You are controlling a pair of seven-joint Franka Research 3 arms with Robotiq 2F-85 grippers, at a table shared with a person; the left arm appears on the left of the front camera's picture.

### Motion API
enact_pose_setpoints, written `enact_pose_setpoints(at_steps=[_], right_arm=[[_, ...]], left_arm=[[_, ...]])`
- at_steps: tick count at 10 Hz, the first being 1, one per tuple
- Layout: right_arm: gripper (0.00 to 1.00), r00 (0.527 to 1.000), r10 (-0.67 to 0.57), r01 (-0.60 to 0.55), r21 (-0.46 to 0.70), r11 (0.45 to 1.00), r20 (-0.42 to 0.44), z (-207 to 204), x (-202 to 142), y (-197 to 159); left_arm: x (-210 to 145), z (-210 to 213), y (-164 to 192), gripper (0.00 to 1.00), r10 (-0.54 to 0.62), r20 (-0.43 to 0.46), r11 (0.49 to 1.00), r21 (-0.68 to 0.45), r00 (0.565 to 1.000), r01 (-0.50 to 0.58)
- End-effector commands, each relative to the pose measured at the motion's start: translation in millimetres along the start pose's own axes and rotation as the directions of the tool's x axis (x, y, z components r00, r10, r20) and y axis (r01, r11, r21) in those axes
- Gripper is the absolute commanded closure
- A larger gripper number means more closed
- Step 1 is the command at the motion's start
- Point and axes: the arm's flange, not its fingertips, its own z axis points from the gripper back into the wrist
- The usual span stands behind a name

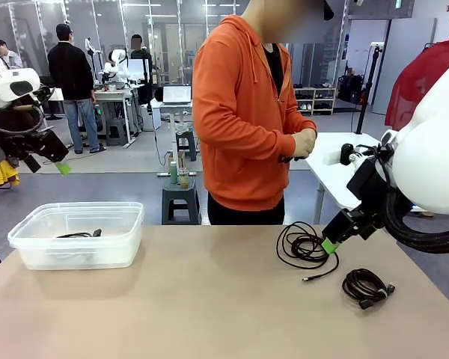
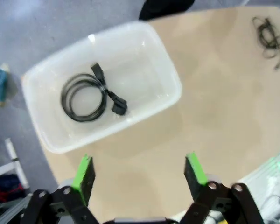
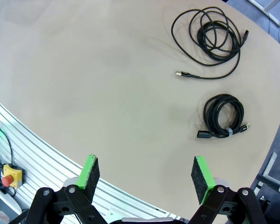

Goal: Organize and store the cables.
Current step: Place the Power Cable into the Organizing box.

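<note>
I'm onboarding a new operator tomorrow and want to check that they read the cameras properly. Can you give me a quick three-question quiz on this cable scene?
1. How many cables lie on the table, outside the clear bin?
2. True or false: the right arm's jaws are shut on a cable.
3. The bin holds: A) nothing; B) one coiled cable; C) three cables.

Key:
1. Two: a loose coil and a tight bundle.
2. False. They stand open and empty above the table.
3. B, a single black coil.
</note>
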Motion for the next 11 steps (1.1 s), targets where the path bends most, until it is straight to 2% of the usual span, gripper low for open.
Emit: enact_pose_setpoints(at_steps=[1, 3, 4, 5, 7, 8, 10, 11], right_arm=[[0.0, 1.0, -0.008, 0.008, -0.006, 1.0, -0.005, 0.1, -1.3, -0.8], [0.0, 1.0, -0.008, 0.008, -0.006, 1.0, -0.005, 0.1, -1.3, -0.8], [0.0, 1.0, -0.008, 0.008, -0.006, 1.0, -0.005, 0.1, -1.3, -0.8], [0.0, 1.0, -0.008, 0.008, -0.006, 1.0, -0.005, 0.1, -1.3, -0.8], [0.0, 1.0, -0.008, 0.008, -0.006, 1.0, -0.005, 0.1, -1.3, -0.8], [0.0, 1.0, -0.008, 0.008, -0.006, 1.0, -0.005, 0.1, -1.3, -0.8], [0.0, 1.0, -0.008, 0.008, -0.006, 1.0, -0.005, 0.1, -1.3, -0.8], [0.0, 1.0, -0.008, 0.008, -0.006, 1.0, -0.005, 0.1, -1.3, -0.8]], left_arm=[[-35.6, 30.8, -36.2, 0.0, 0.015, -0.027, 1.0, -0.004, 1.0, -0.015], [-72.6, 54.6, -74.3, 0.0, -0.163, 0.01, 0.986, -0.026, 0.987, 0.163], [-81.4, 56.0, -83.2, 0.0, -0.169, -0.029, 0.985, -0.041, 0.985, 0.168], [-89.5, 60.9, -89.7, 0.0, -0.176, -0.022, 0.982, -0.072, 0.984, 0.174], [-112.9, 72.5, -108.7, 0.0, -0.226, 0.028, 0.972, -0.059, 0.974, 0.227], [-114.8, 67.4, -107.9, 0.0, -0.232, 0.061, 0.971, -0.047, 0.971, 0.235], [-109.0, 55.6, -99.7, 0.0, -0.241, 0.048, 0.969, -0.044, 0.969, 0.243], [-111.2, 73.8, -112.5, 0.0, -0.209, 0.029, 0.976, -0.057, 0.978, 0.21]])
